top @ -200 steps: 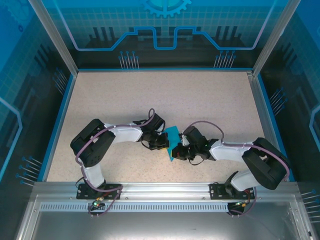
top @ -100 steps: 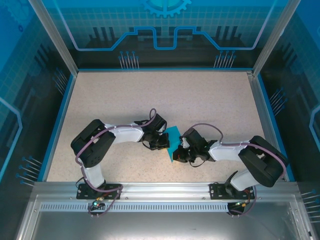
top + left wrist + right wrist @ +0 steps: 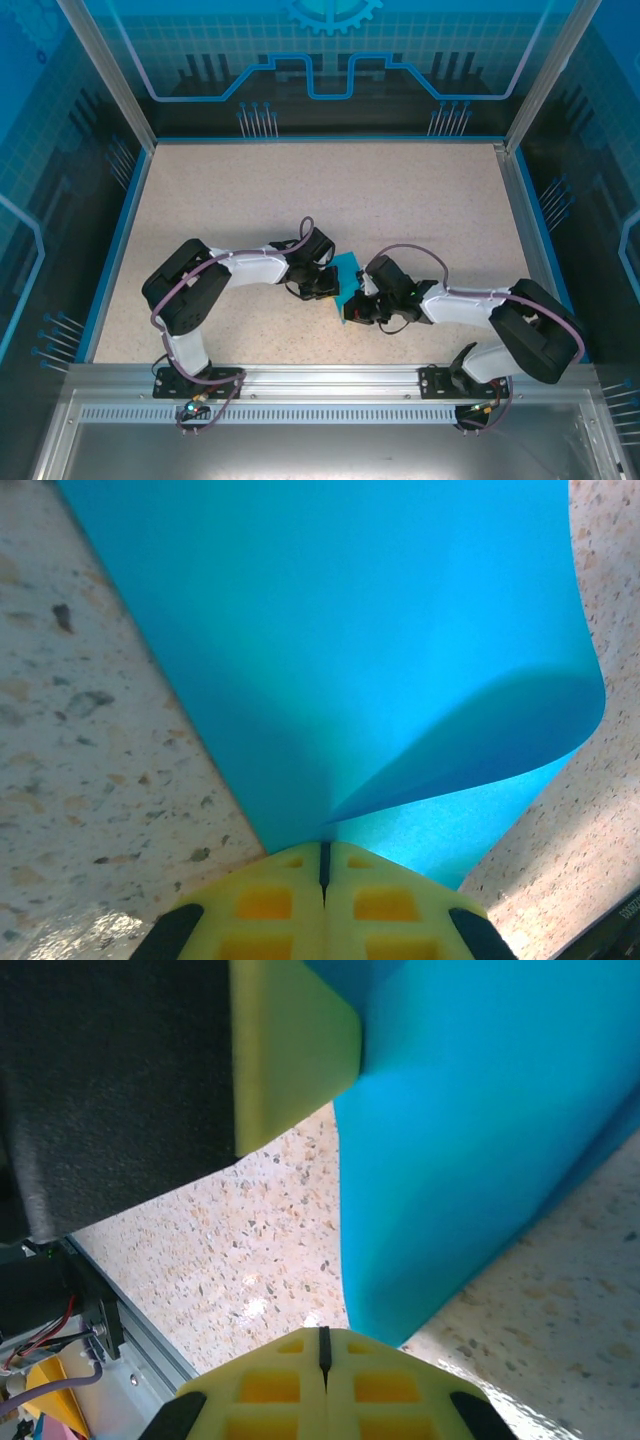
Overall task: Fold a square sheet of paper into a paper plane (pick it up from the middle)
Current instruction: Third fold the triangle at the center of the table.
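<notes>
Paper (image 3: 348, 284) on the table (image 3: 300, 190), near the front edge, between the two arms. Left gripper (image 3: 327, 286) clamped on one edge. In the left wrist view, pads (image 3: 290, 865) pressed flat together, sheet fanning out of the seam. Right gripper (image 3: 360, 306) likewise closed, lower corner of the sheet running into its tips. Looks like a true pinch, but a shallow one.

Handling, as judged: thin, light, floppy. One flap curls over on itself in a soft bend, with no sharp crease visible there. Likely to sag or twist wherever unsupported. Likely to crumple or tear if the two grips pull against each other. Smooth face, so prone to slipping out of a shallow pinch.

Best hold: at edges or corners, seated well between the pads, grips kept close so the span stays taut. For a crisp crease, better laid on the table and pressed along the fold line than shaped in the air. Stage of folding hard to tell.
</notes>
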Tool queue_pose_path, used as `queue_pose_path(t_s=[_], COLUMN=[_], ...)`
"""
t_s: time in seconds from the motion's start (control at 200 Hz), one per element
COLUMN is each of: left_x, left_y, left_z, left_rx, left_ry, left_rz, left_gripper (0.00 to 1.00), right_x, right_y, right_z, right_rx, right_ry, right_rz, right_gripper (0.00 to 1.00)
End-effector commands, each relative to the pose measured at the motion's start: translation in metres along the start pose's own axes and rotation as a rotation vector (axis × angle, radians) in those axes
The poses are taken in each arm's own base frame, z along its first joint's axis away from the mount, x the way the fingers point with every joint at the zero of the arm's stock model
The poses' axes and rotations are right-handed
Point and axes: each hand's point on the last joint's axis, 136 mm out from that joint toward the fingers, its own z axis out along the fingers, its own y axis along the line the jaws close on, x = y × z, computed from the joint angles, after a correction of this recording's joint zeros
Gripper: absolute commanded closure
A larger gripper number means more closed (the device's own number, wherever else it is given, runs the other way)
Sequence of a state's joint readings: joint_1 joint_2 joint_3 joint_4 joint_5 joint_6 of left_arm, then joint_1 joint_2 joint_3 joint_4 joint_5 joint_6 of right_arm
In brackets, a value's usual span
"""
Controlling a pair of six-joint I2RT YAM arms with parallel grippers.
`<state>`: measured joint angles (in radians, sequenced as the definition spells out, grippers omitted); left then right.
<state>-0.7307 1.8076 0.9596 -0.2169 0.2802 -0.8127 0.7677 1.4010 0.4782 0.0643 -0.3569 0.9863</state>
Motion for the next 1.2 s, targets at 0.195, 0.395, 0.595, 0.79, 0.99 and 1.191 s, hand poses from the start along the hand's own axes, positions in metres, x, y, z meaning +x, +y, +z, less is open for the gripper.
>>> queue_pose_path(t_s=[0.195, 0.395, 0.595, 0.79, 0.99, 1.191], left_x=[0.021, 0.022, 0.022, 0.021, 0.021, 0.022], left_y=[0.051, 0.051, 0.052, 0.050, 0.050, 0.051], left_z=[0.015, 0.014, 0.015, 0.015, 0.015, 0.015], left_rx=[-0.196, -0.197, -0.199, -0.197, -0.196, -0.204], left_ry=[0.059, 0.057, 0.059, 0.060, 0.062, 0.065], left_rz=[-0.041, -0.041, -0.039, -0.038, -0.030, -0.027], left_gripper=[0.98, 0.98, 0.98, 0.99, 0.99, 0.99], right_x=[0.018, -0.001, -0.036, -0.050, -0.049, -0.047], right_y=[-0.020, 0.001, 0.001, 0.003, -0.018, -0.050], right_z=[0.019, 0.000, -0.024, -0.016, -0.001, 0.001], right_rx=[0.076, 0.057, 0.030, 0.011, 0.065, 0.146], right_ry=[0.083, 0.007, -0.108, -0.107, -0.078, -0.088], right_rz=[0.026, -0.019, -0.001, 0.001, 0.050, 0.125], right_gripper=[1.00, 1.00, 1.00, 1.00, 1.00, 1.00])
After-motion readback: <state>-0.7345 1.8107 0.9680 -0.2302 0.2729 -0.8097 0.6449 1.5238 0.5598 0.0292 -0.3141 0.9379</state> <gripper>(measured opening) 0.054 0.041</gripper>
